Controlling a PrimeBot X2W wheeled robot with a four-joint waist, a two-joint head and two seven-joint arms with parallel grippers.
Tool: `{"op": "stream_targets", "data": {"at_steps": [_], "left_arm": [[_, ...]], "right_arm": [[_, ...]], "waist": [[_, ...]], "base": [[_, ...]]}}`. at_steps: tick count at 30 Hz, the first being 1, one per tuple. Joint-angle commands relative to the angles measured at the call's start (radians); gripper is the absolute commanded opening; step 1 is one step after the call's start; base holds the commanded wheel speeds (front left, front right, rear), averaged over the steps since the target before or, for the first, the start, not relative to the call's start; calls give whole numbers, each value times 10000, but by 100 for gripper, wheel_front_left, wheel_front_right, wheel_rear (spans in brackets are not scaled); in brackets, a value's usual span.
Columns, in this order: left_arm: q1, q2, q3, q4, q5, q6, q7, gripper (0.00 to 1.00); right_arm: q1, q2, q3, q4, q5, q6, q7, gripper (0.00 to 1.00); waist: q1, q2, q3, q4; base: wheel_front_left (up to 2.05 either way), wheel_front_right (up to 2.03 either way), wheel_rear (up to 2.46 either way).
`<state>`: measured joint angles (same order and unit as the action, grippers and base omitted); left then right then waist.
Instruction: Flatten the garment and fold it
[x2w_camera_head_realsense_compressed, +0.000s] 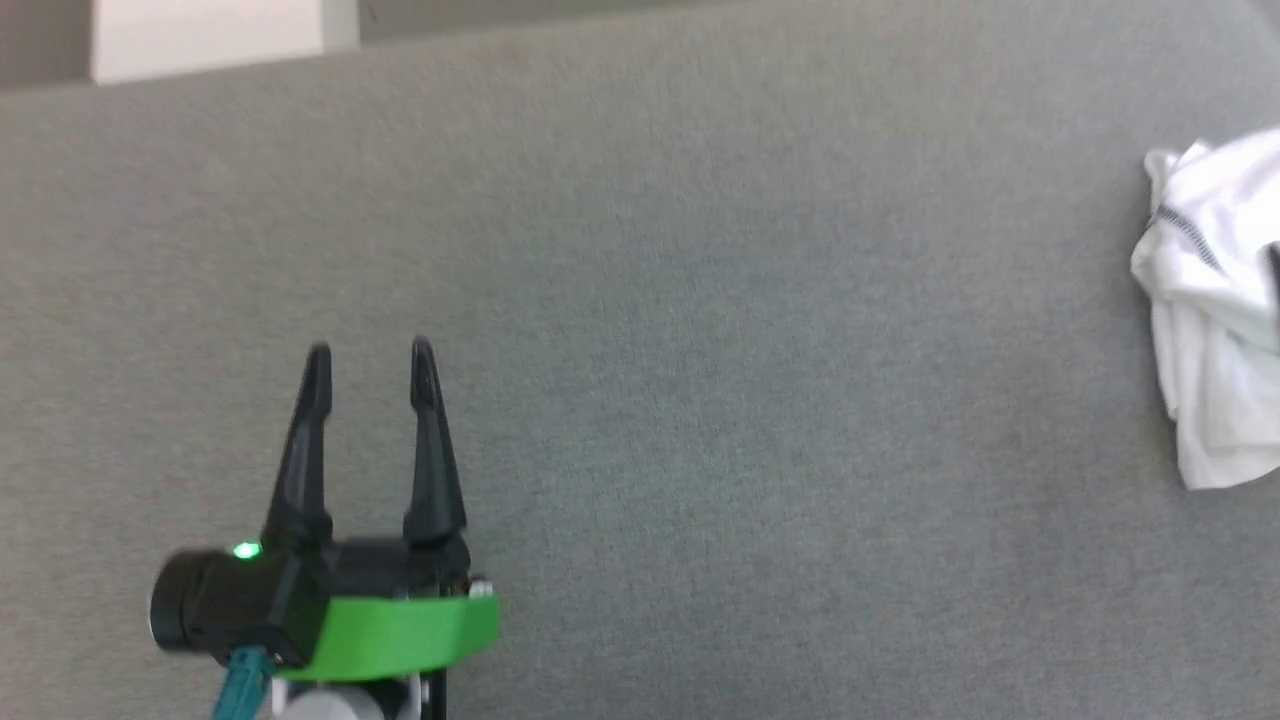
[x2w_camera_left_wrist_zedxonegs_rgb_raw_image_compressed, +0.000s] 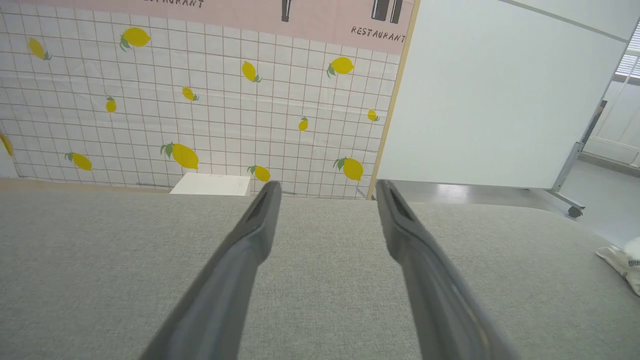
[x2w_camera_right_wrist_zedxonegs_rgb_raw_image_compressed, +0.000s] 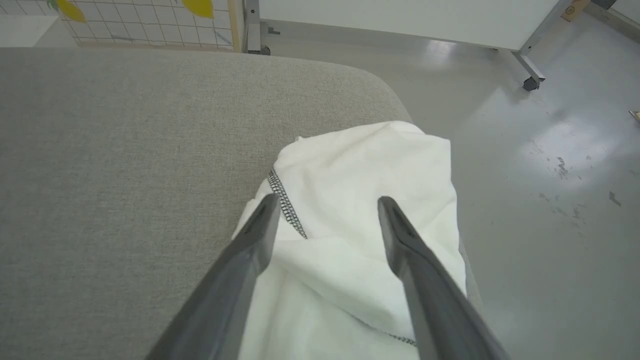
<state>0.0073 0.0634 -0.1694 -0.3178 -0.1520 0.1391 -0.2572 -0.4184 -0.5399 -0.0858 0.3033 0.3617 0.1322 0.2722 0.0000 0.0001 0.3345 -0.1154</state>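
One white garment lies on one grey cushioned surface. Two grippers are present, the left gripper and the right gripper, each bearing two dark fingers.

Our left pincer: black, green and sharply tapered.
We see two long black fingers narrowing to points, rising from a black block with a small green light lit at its left; below it sit a bright green collar, a teal cable and a pale grey wrist. Up close, our right pincer shows grey, grooved fingers.
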Motion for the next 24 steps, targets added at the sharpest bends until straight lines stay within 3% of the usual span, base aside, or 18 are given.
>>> {"op": "stream_targets", "data": {"at_steps": [1, 11, 24], "left_arm": [[295, -35, 82, 87, -37, 45, -44, 100], [1454, 55, 297, 874, -53, -28, -44, 100], [1946, 202, 137, 1856, 219, -154, -45, 100]], "right_arm": [[417, 295, 12, -510, -40, -15, -90, 100], [2787, 2697, 104, -3478, -765, -15, -913, 100], [4717, 4376, -123, -4055, -3085, -15, -3000, 100]], "waist": [[0, -1, -1268, 323], [0, -1, -2630, 709], [0, -1, -3247, 1154]], "base": [[0, 0, 0], [0, 0, 0], [0, 0, 0]]}}
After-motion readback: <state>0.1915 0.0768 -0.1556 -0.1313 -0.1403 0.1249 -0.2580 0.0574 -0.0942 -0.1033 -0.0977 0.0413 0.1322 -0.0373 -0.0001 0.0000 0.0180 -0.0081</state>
